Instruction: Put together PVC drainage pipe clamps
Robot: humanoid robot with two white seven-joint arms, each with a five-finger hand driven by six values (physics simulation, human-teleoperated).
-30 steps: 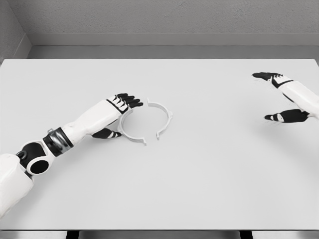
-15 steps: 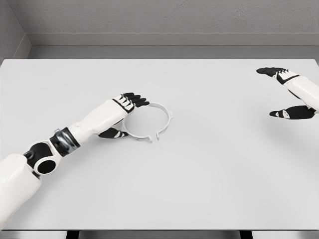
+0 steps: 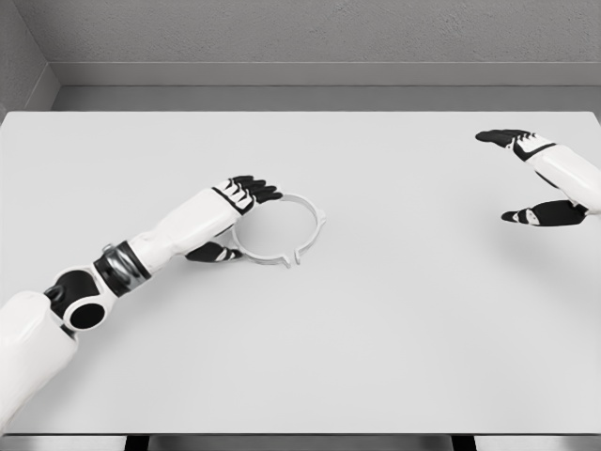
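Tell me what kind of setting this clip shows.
Most likely a bare simulated workbench for assembly: a plain white table against a grey wall, with only a white pipe clamp ring beside the left hand. The right hand hangs open at the table's far right.

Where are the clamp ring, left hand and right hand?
clamp ring (image 3: 315,228): head view, right side of band.
left hand (image 3: 242,193): head view, back of hand.
right hand (image 3: 545,183): head view, palm area, open.

White clamp ring (image 3: 282,228), white table (image 3: 376,329)
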